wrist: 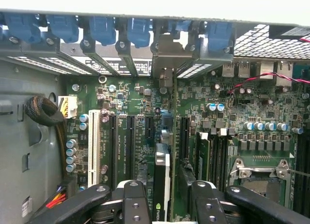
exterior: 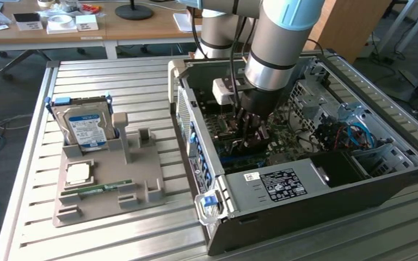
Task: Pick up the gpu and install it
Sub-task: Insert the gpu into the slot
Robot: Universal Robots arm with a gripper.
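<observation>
The exterior view shows the arm reaching down into the open computer case (exterior: 296, 163), which lies on its side on the slatted metal bench (exterior: 100, 81). The tool (exterior: 251, 142) is deep inside the case, just above the motherboard (exterior: 285, 147). In the wrist view, the gpu (wrist: 162, 185) stands on edge between the two black fingers (wrist: 135, 204), its thin greyish edge facing the camera and running up the board toward the rear slot brackets with blue clips (wrist: 111, 30). The fingers sit on either side of the card, part open and not yet closed on it; the card's lower edge is at the motherboard's expansion slots (wrist: 130, 146), though whether it is fully seated cannot be told. Its metal bracket (wrist: 170, 54) lines up with one opening in the rear row. On the exterior view's left, well apart from the case, a grey fixture tray (exterior: 115, 190) rests on the bench, holding an upright hard drive (exterior: 87, 128) with a blue-white label, a square processor chip (exterior: 78, 173) and a narrow green memory stick (exterior: 96, 189) lying flat. A wooden desk (exterior: 63, 30) with small items stands behind the bench.
</observation>
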